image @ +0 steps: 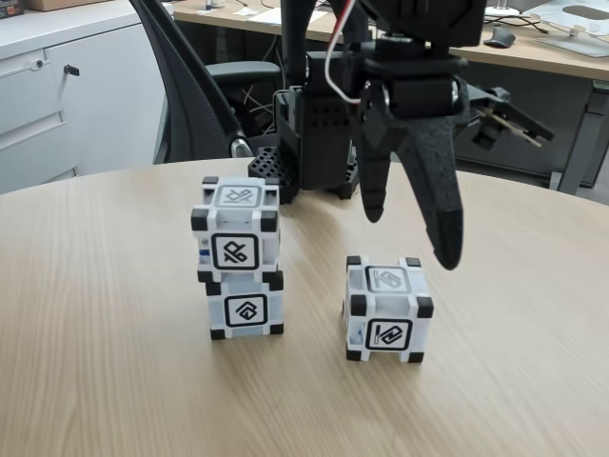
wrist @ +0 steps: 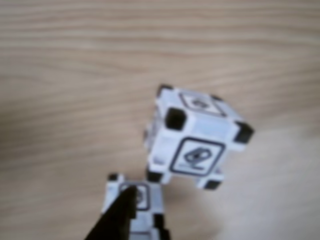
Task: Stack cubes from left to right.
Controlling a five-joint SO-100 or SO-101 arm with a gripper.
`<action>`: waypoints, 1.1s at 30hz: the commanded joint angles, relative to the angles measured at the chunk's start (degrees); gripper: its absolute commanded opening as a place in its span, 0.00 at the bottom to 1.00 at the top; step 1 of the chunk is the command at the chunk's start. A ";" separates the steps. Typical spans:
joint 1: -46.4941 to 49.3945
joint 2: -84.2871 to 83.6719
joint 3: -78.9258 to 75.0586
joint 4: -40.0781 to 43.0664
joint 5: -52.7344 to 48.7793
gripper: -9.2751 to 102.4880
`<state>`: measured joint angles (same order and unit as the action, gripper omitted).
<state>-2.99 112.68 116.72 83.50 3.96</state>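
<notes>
Fixed view: two cubes form a stack at table centre-left, the upper cube [image: 236, 227] sitting slightly askew on the lower cube [image: 245, 304]. A third, single cube [image: 386, 308] stands well apart to the right on the wooden table [image: 105, 333]. The gripper [image: 409, 224] hangs just above and slightly behind this single cube, its two dark fingers spread wide and holding nothing. The cubes appear light, rigid and smooth-faced; a grip across two opposite flat faces, between the black corner blocks, seems most secure.

Wrist view: the picture is blurred. The single cube [wrist: 197, 137] lies at centre, turned corner-on. The stack's side [wrist: 132, 200] shows at the lower edge, partly behind one dark fingertip [wrist: 117, 220].
</notes>
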 commanded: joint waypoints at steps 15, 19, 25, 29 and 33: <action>0.62 -14.59 -1.49 -1.58 2.81 0.51; 0.62 -18.54 -1.58 -1.67 4.48 0.51; 0.62 -22.68 -1.67 -1.67 5.98 0.50; 0.62 -23.47 -1.76 -2.72 7.29 0.39; 0.62 -23.47 -1.76 -8.44 6.86 0.22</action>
<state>-2.99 89.21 114.96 76.73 11.16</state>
